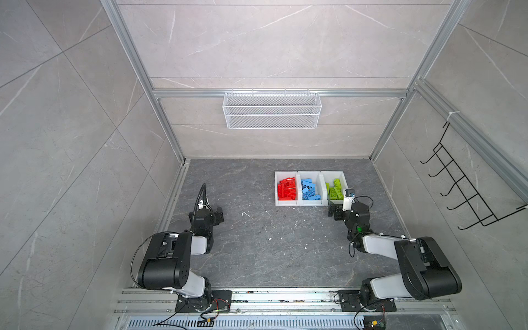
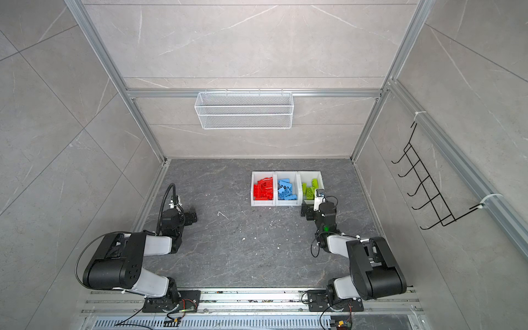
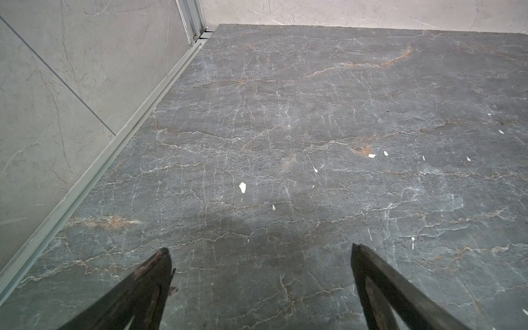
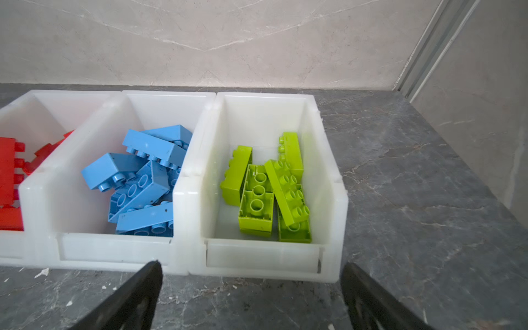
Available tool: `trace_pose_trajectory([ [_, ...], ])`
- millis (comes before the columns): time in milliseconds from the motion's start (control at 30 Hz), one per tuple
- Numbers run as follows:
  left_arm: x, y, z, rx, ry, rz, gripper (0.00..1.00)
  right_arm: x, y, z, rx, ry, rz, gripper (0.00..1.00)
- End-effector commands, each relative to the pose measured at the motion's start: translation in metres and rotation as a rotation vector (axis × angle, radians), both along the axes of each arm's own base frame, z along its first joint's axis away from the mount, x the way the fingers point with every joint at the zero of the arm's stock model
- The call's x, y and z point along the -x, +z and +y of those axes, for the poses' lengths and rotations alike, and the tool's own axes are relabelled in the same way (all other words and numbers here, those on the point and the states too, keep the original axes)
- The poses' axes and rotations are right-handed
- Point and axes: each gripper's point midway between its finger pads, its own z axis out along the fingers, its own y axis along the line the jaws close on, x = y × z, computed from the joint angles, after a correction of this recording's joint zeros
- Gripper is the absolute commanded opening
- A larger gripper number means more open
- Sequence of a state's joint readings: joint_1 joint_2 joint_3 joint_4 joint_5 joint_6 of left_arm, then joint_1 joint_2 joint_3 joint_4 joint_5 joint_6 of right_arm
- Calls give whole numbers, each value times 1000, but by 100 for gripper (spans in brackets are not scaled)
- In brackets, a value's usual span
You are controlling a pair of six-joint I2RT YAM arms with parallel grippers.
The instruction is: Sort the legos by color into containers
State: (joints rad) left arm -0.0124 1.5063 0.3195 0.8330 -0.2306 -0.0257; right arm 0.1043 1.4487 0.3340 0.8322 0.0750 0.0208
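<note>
Two pairs of fingers stand spread wide and empty over a sorting job that looks finished. The right gripper holds its black fingers well apart with nothing between them. It hangs low over the table, just in front of the green bin's low front wall and pointing at it, so that bin is within easy reach.

Inside lie the lime green bricks, loosely heaped, some studs-up and one showing its hollow underside. Next door, joined wall to wall, the middle bin holds a tumbled pile of blue bricks. The third bin holds the red bricks, an arched piece among them. No colour appears to have strayed into a neighbouring bin.

The left gripper is equally wide and empty, its fingers aimed at bare table on the far side from the bins, well apart from them. With nothing near it to pick up, it looks simply parked out of the way.

Both top views show no loose brick on the table, only small white flecks, so every piece seems to be in a bin. A white wire basket hangs on the back wall and a black hook rack on the side wall. Neither holds anything that can be seen.
</note>
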Motion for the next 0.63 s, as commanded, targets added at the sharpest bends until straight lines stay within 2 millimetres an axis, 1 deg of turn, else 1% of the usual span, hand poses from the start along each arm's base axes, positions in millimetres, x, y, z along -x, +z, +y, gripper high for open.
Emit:
trace_pose_trajectory([
  [0,-12,22,0,-15,-15,-74,100,-3,4,-7,3,3,-83,100],
  [33,-12,21,0,-15,-15,-70,100,-6,7,-6,4,4,-105,100],
  [100,-12,20,0,-15,-15,-70,100,-7,-1,-13,12,-39,-25,100],
  [167,-12,20,0,-15,-15,-71,100,-11,2,-13,-10,-40,-51,100],
  [233,-12,21,0,-14,-15,-72,100,-9,-1,-15,1,-43,-24,100],
  [300,-12,21,-1,-13,-15,-72,100,-8,3,-15,2,-50,-63,100],
  [367,-12,21,-1,-14,-16,-73,100,-10,0,-15,2,-49,-39,100],
  [600,-12,21,-1,-14,-16,-73,100,-11,0,-15,-5,-44,-36,100],
])
